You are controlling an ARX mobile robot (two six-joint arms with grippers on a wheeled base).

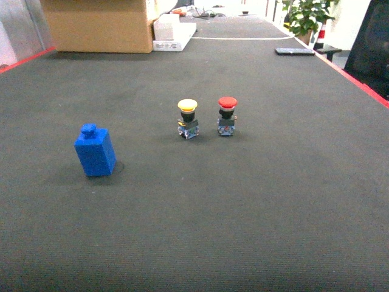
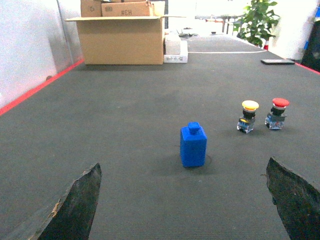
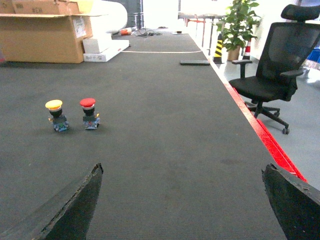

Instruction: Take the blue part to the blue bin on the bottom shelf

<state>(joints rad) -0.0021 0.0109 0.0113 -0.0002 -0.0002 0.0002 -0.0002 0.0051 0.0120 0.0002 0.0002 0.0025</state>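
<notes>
The blue part [image 1: 95,150] is a small blue block with a round knob on top, standing upright on the dark mat at the left. In the left wrist view the blue part [image 2: 193,145] stands ahead of my left gripper [image 2: 182,172], which is open with nothing between its fingers. My right gripper [image 3: 182,172] is open too, over bare mat, well to the right of the part. Neither gripper shows in the head view. The blue bin and the bottom shelf are out of view.
A yellow push button [image 1: 188,118] and a red push button [image 1: 227,115] stand side by side mid-mat. A cardboard box [image 1: 100,24] and white box [image 1: 173,33] sit at the far left. Red tape [image 3: 260,135] edges the mat; an office chair [image 3: 277,70] stands beyond.
</notes>
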